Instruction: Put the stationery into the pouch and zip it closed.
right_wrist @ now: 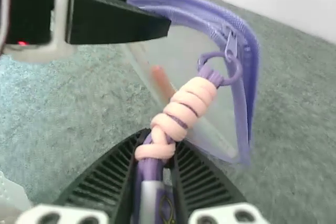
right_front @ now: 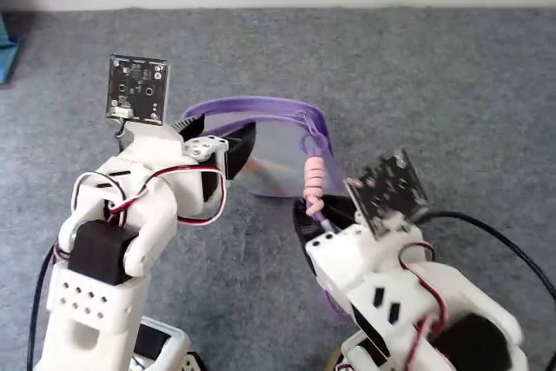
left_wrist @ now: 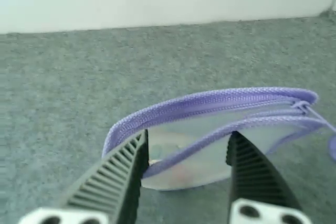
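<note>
Right, here's the clear plastic pouch with a purple zip border (right_front: 278, 152), held up above the grey carpet-textured counter (right_front: 452, 84), and both arms are on it at once. The left claw (left_wrist: 187, 137) sits at one end of the pouch, its ribbed black jaws standing well apart, one either side of the pouch's lip and clamping nothing that I can see. My read is that it's there to brace the pouch when the zip gets hauled. At the pouch's other end, the right claw (right_wrist: 157, 141) has its jaws pinched tight on the pink coiled cord (right_wrist: 181, 114) and the purple strap it's wound around, which runs through a ring to the zip slider (right_wrist: 229, 40). Sensible handle, that: the slider is a small tab, while the cord gives plenty to grab. Inside the pouch, through the clear wall, there's a thin orange-red stick (right_wrist: 159, 80), probably a pen or pencil though too blurred to be sure, so the loading looks done. In the left wrist view the two purple bands gape apart along most of the pouch's mouth and meet only at the slider end, so the zip looks mostly open. I'd say the pull has to run along the mouth toward the left claw's end; if the pouch slips, the slider will just drag the whole thing along.
</note>
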Tool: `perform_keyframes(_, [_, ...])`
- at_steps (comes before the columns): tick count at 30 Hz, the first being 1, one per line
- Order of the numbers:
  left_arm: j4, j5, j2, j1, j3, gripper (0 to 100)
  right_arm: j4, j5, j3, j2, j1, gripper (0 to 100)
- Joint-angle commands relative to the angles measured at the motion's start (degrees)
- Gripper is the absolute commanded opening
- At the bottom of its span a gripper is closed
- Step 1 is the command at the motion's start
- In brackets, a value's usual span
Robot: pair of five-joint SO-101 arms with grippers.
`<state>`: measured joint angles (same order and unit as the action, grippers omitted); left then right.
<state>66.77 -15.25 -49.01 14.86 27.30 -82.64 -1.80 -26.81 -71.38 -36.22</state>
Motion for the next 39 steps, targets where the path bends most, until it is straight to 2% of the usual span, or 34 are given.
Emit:
perform_keyframes(1, [0.7,-1.4,0.0,1.6,-4.4,23,-0.7,-0.6,4.0,-1.8,0.3,0.7])
perform_keyframes(7, [3.0,-1.4,0.0,1.1,-4.6,23,-0.8,-0.6,3.7,-1.9,0.3,0.7])
perform_keyframes(13, [5.7,-1.3,-0.1,1.1,-4.7,23,-0.2,-1.1,-5.6,-2.5,1.1,0.7])
perform_keyframes(21, [14.0,-1.2,-0.1,1.1,-7.1,6,2.7,-0.6,-2.9,-2.5,9.2,0.7])
perform_keyframes(26, [17.0,-1.3,-0.1,1.1,-8.7,4,-3.2,-1.1,-5.4,-2.3,15.1,0.9])
perform_keyframes(30, [17.1,-1.3,-0.1,1.3,-8.7,1,-2.3,-1.3,-7.9,-2.5,17.1,0.9])
perform_keyframes(35, [16.7,-1.3,-0.1,1.5,-8.7,1,0.7,-5.7,-7.9,-2.4,17.1,1.2])
perform_keyframes(37, [16.9,-1.3,-0.1,1.5,-8.7,1,0.7,-6.8,-7.9,-2.4,17.1,4.5])
perform_keyframes(39, [17.0,-1.3,-0.1,1.5,-8.7,1,0.6,-8.2,-7.6,-2.4,17.0,12.4])
